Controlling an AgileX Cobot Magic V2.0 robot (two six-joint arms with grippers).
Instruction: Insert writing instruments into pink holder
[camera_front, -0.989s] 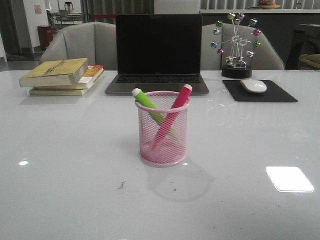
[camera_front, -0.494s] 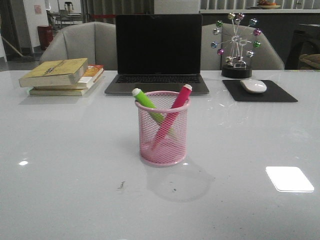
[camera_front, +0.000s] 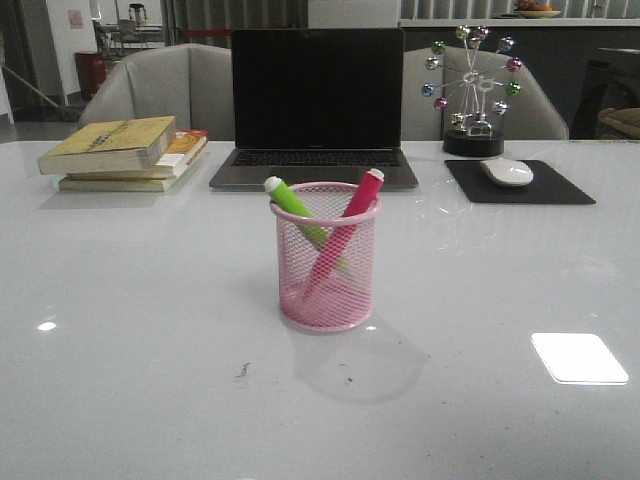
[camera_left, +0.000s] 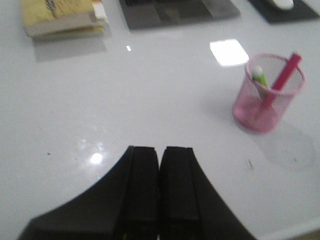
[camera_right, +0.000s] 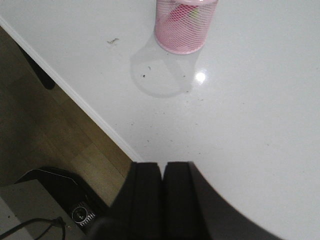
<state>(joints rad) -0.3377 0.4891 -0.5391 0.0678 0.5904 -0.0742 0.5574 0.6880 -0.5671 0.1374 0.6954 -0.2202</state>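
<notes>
The pink holder (camera_front: 327, 258) stands upright in the middle of the white table. Inside it lean two writing instruments, crossed: a lime green marker (camera_front: 296, 205) with its pale cap at the rim's left, and a magenta marker (camera_front: 352, 210) poking out at the right. The left wrist view shows the holder (camera_left: 267, 97) with both markers in it, well away from my left gripper (camera_left: 160, 150), which is shut and empty. My right gripper (camera_right: 162, 166) is also shut and empty, near the table's front edge, with the holder (camera_right: 185, 25) far off. Neither gripper appears in the front view.
A laptop (camera_front: 316, 108) sits behind the holder. Stacked books (camera_front: 125, 152) lie at the back left. A mouse (camera_front: 507, 172) on a black pad (camera_front: 520, 185) and a ball ornament (camera_front: 472, 90) are at the back right. The table edge (camera_right: 75, 95) and floor show in the right wrist view.
</notes>
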